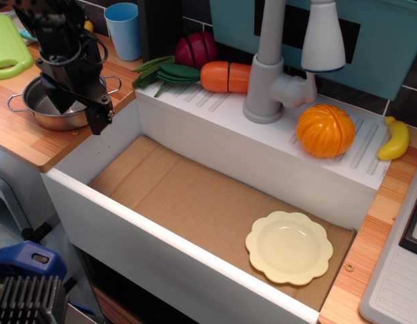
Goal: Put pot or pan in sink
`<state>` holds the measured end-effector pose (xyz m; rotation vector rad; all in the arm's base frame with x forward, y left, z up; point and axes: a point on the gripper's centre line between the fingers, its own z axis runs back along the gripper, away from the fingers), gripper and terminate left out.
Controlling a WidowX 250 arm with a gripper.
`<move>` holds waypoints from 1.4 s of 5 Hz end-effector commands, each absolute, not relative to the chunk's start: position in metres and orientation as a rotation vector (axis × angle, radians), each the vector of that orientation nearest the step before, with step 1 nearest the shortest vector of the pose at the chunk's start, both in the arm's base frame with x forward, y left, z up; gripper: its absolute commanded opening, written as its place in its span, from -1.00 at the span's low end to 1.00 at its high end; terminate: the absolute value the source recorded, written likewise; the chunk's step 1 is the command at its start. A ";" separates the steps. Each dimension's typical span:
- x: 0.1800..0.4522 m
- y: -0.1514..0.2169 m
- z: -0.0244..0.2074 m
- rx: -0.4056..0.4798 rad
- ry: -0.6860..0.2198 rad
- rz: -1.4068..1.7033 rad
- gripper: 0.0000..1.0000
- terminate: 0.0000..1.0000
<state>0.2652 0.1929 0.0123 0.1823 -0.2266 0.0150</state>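
Round shiny steel pot, black pincer

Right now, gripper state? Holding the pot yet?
Gripper: low over the near rim of the pot; open, not holding the pot yet. Pot sits on the counter, not in the sink.
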 end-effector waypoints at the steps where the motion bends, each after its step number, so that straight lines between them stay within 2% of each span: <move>1: 0.273 0.202 0.013 0.190 -0.236 0.011 1.00 -1.00; 2: 0.275 0.200 0.018 0.191 -0.220 0.013 -1.00 -1.00; 4: 0.275 0.190 0.030 0.204 -0.221 0.003 -1.00 -1.00; 5: 0.279 0.166 0.040 0.265 -0.243 -0.034 -1.00 -1.00; 6: 0.280 0.133 0.051 0.276 -0.223 -0.014 -1.00 -1.00; 7: 0.287 0.104 0.053 0.284 -0.239 -0.008 -1.00 -1.00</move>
